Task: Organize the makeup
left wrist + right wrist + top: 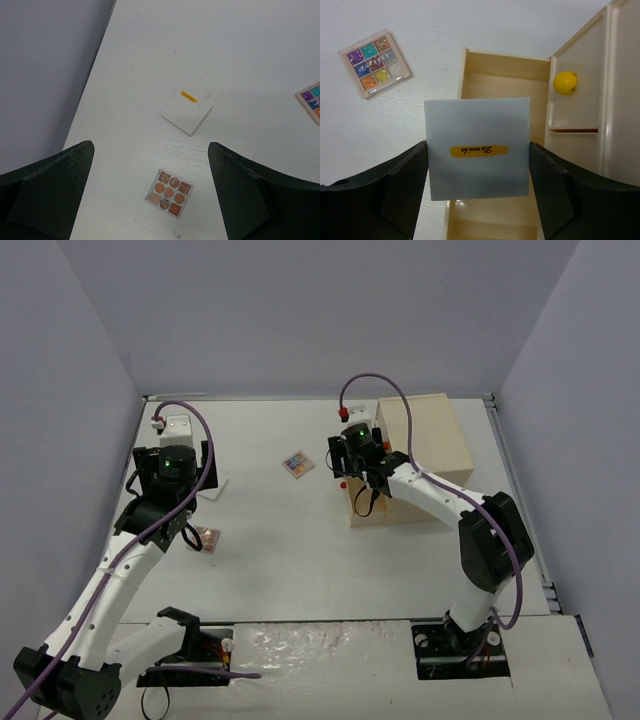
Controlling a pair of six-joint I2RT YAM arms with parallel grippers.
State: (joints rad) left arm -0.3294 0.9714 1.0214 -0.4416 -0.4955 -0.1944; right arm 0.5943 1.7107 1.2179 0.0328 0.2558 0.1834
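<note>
My right gripper (477,167) is shut on a white square card (477,130) with a yellow label and holds it above the open drawer (495,75) of the beige box (425,445). A colourful eyeshadow palette (375,65) lies on the table left of the drawer; it also shows in the top view (297,464). My left gripper (150,155) is open and empty above an orange-toned palette (169,193). A second white card (186,112) lies flat beyond that palette. No discs, pencils, sponge or tube are in view.
The box's closed drawer with a yellow knob (565,82) is right of the open one. The box stands at the back right of the table (300,570). Grey walls enclose the left, back and right sides.
</note>
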